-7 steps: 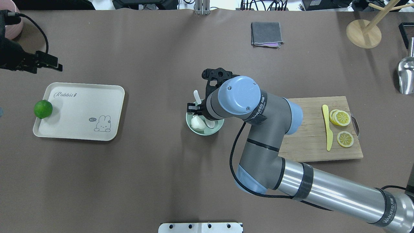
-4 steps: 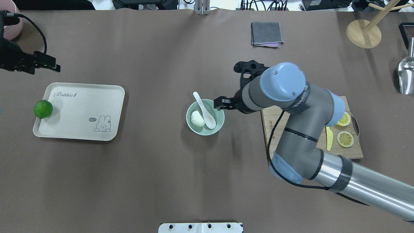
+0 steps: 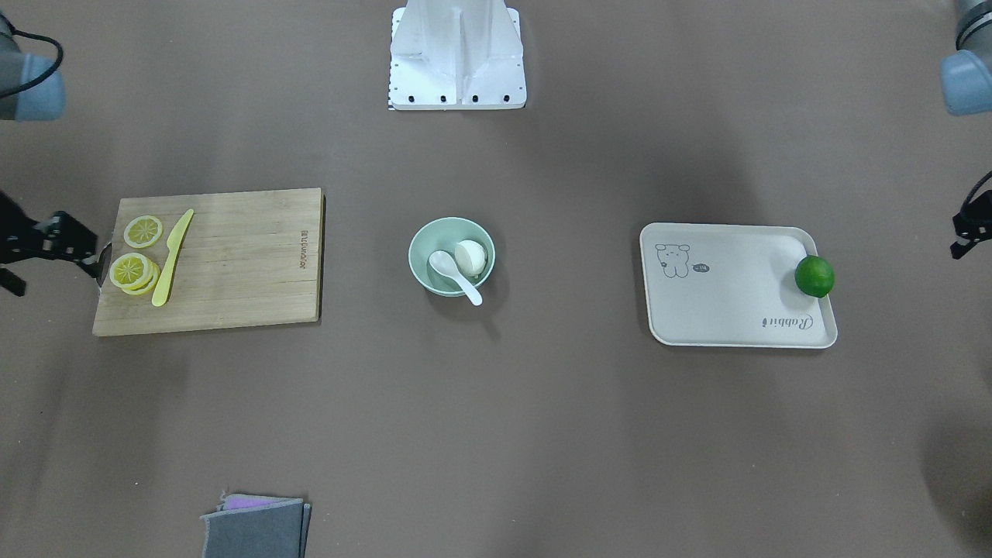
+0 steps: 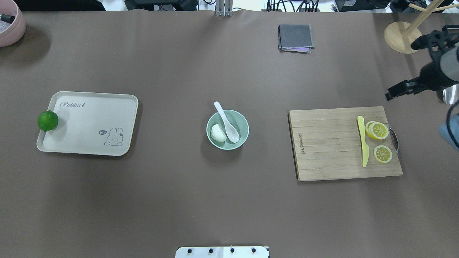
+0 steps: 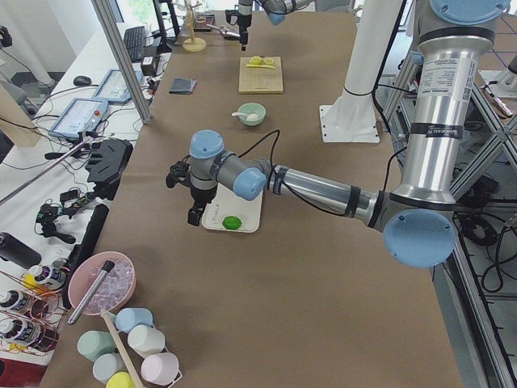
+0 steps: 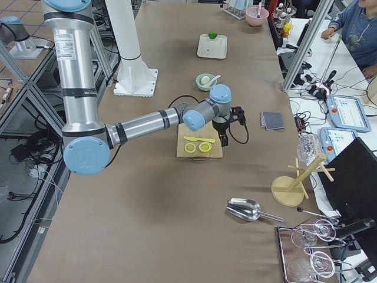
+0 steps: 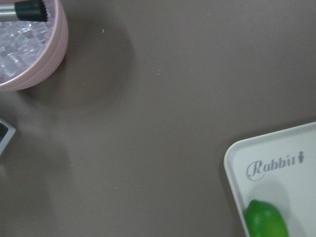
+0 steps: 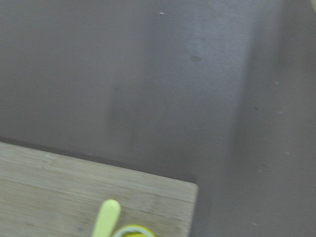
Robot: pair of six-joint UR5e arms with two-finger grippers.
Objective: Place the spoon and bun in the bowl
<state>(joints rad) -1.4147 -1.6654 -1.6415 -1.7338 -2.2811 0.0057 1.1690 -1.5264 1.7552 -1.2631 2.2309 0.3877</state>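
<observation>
bowl (image 4: 242, 125): smooth, faintly glossy
spoon (image 4: 225, 120): glossy white, ceramic-looking
bun (image 4: 218, 132): matt, soft-looking
board (image 4: 330, 150): wood, visible grain
table (image 4: 179, 197): matt brown covering
tray (image 4: 93, 122): smooth matt plastic
cloth (image 4: 294, 37): grey fabric

A long brown table (image 4: 143, 208) stands on a grey tiled floor (image 6: 17, 259), with white desks (image 5: 97, 61) alongside.

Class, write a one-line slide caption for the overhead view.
Bun and spoon sit in the green bowl, between a tray with a lime and a board of lemon slices.
</observation>
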